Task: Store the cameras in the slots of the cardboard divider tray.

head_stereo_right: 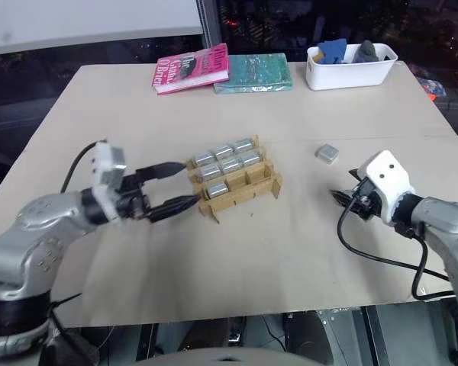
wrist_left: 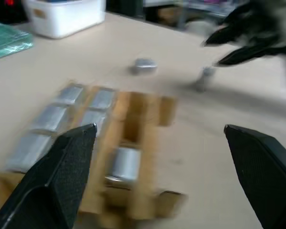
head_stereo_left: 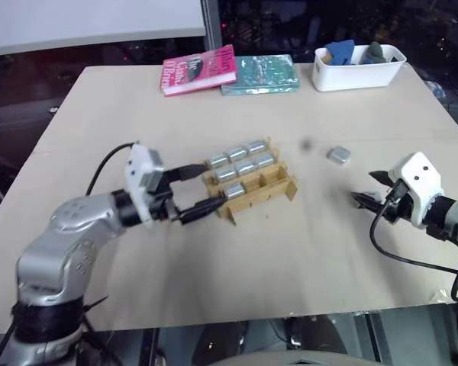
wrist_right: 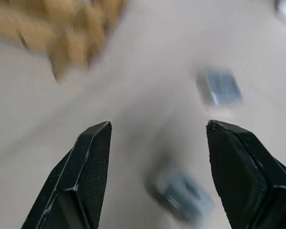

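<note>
worktop (head_stereo_left: 237,267): big tan sheet filling mid frame in the eye views; everything sits on it.
cardboard divider tray (head_stereo_left: 284,187): centre of frame, slightly left. You've got the cameras (head_stereo_left: 237,162) filling the two upper rows, three and three, plus one in the left slot of the next row down. Remaining slots toward lower right look empty.
left tool (head_stereo_left: 197,189): mid left, fingers spread wide, nothing between them, tips just beside the tray's left end. Reads as done with a drop-off.
right tool (head_stereo_left: 366,188): right of frame, fingers apart with nothing pinched, pointing toward centre, well right of the tray.
loose camera (head_stereo_left: 337,155): upper right of centre, lying flat on bare worktop, apart from the tray, just above and left of the right tool.
second piece (wrist_right: 185,195): right wrist view shows a blurred grey block low between the fingers besides the one further off (wrist_right: 219,87); can't tell if it's a camera.
step: my read, seven stored, you're onto the pick of the second piece with the right tool.
next move: close the right tool on it. Then carry to an open slot in the lower rows.
pink book (head_stereo_left: 198,69): top centre-left, out of the path.
teal book (head_stereo_left: 259,75): touching or just right of the pink one.
white bin (head_stereo_left: 357,65): top right, blue and dark bits inside.
in the way: nothing on the reach; mind the left tool beside the tray at placing.
</note>
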{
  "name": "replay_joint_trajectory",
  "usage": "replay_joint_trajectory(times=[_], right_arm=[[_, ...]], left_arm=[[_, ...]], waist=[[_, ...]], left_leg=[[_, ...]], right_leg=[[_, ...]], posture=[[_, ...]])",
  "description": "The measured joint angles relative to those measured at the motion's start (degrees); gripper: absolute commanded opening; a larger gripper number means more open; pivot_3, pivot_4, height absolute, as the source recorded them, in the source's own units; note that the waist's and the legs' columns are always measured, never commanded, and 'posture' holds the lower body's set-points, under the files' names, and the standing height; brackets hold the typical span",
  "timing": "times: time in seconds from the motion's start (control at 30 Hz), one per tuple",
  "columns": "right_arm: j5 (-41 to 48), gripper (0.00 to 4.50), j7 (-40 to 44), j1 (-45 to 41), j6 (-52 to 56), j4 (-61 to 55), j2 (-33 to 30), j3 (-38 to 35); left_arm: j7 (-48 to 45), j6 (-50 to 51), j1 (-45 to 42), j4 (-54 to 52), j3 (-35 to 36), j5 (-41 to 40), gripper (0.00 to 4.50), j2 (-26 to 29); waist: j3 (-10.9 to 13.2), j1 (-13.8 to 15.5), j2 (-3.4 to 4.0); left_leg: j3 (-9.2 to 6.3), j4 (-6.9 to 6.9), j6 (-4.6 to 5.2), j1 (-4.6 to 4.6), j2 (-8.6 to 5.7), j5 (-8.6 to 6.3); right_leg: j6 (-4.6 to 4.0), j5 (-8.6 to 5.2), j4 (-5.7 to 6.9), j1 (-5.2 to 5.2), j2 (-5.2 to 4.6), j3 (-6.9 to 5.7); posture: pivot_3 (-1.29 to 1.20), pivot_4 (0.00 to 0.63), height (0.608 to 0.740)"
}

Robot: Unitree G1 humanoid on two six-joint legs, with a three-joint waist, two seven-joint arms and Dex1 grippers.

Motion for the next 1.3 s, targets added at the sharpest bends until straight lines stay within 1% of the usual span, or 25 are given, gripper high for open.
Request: replay_joint_trajectory(times=[0.07,0.13,0.23,0.3,0.5,0.67,0.87,0.93,1.0,1.07,1.1,1.3], right_arm=[[-0.21,3.16,1.98,0.06,-0.26,1.19,-1.33,0.16],[-1.21,3.16,5.21,0.05,-2.17,3.48,-4.37,1.38],[-5.41,3.16,11.01,-2.18,-8.17,9.49,-8.94,5.23],[-8.25,3.16,15.05,-5.9,-12.88,14.19,-10.38,8.76],[-13.12,3.16,22.83,-15.34,-18.71,25.5,-10.27,16.0],[-15.26,3.16,27.33,-19.52,-20.72,31.38,-9.18,19.1],[-16.9,3.16,30.13,-21.47,-21.46,35.22,-8.03,20.14],[-17.34,2.61,30.8,-22.11,-21.45,36.18,-7.2,20.15],[-17.61,1.81,31.07,-22.13,-21.43,36.33,-6.8,20.18],[-17.7,0.89,32.18,-22.21,-21.47,36.51,-6.56,20.16],[-17.82,0.61,32.3,-22.32,-21.56,36.37,-6.53,20.16],[-18.11,0.61,32.19,-22.52,-22.47,35.4,-5.46,20.15]], left_arm=[[-1.19,0.15,2.4,-1.69,1.14,-2.43,4.47,0.76],[-2.79,0.13,5.13,-3.72,2.16,-4.26,4.47,1.69],[-3.4,-0.06,6.74,-5.57,2.48,-5.7,4.47,2.31],[-2.97,-0.26,6.96,-6.1,2.37,-6.03,4.47,2.36],[-3.09,-1.52,8.56,-8.65,2.05,-7.06,4.47,2.6],[-3.62,-2.52,10.21,-9.54,2.29,-7.65,4.47,3.59],[-4.43,-3.83,11.49,-11.36,2.35,-8.74,4.47,4.37],[-4.28,-4.08,11.48,-11.49,2.35,-9.24,4.5,4.58],[-4.08,-4.12,11.45,-11.55,2.35,-9.31,4.5,4.7],[-3.13,-4.11,11.29,-11.76,2.35,-9.45,4.5,4.81],[-2.7,-4.08,11.07,-11.92,2.32,-9.58,4.5,4.88],[-0.53,-4.03,10.66,-12.47,2.34,-10.47,4.5,5.24]], waist=[[-0.01,-0.01,0.03],[-0.01,-0.06,0.03],[-0.01,-0.02,0.04],[-0.01,-0.09,0.04],[-0.01,-0.17,0.05],[0.0,-0.07,0.05],[0.01,-0.08,0.07],[0.01,-0.09,0.07],[0.01,-0.1,0.08],[0.01,-0.1,0.08],[0.0,-0.15,0.06],[0.0,-0.28,0.09]], left_leg=[[0.01,0.0,0.0,0.01,0.0,0.0],[0.04,0.0,0.01,0.03,0.0,-0.01],[0.05,0.01,0.03,0.07,0.0,-0.01],[0.06,0.02,0.02,0.11,0.02,-0.01],[0.08,0.01,0.01,0.1,0.02,-0.01],[0.05,-0.04,0.01,0.07,0.02,-0.02],[0.05,-0.05,0.01,0.07,0.01,-0.02],[0.05,-0.05,0.01,0.08,0.01,-0.02],[0.05,-0.05,0.01,0.07,0.01,-0.02],[0.05,-0.06,0.01,0.07,0.01,-0.02],[0.05,-0.05,0.01,0.08,0.02,-0.02],[0.06,-0.05,0.01,0.1,0.02,-0.02]], right_leg=[[0.0,0.0,0.01,0.0,0.0,0.01],[-0.01,0.0,0.0,0.01,-0.01,0.02],[-0.01,-0.01,-0.02,0.06,-0.02,0.02],[-0.02,-0.01,-0.02,0.09,0.01,0.02],[-0.02,-0.01,-0.03,0.07,0.0,0.05],[-0.02,-0.01,-0.09,0.06,-0.02,0.03],[-0.03,-0.01,-0.09,0.06,-0.06,0.03],[-0.03,0.0,-0.09,0.06,-0.05,0.03],[-0.03,0.0,-0.09,0.05,-0.05,0.03],[-0.03,0.0,-0.09,0.05,-0.05,0.03],[-0.03,0.0,-0.09,0.07,-0.05,0.03],[-0.03,0.0,-0.06,0.05,-0.04,0.06]], posture=[[0.0,0.15,0.74],[0.0,0.15,0.74],[0.0,0.15,0.74],[0.0,0.15,0.74],[0.0,0.15,0.74],[0.0,0.15,0.74],[0.0,0.15,0.74],[0.0,0.15,0.74],[0.0,0.15,0.74],[0.0,0.15,0.74],[0.0,0.15,0.74],[0.0,0.15,0.74]])
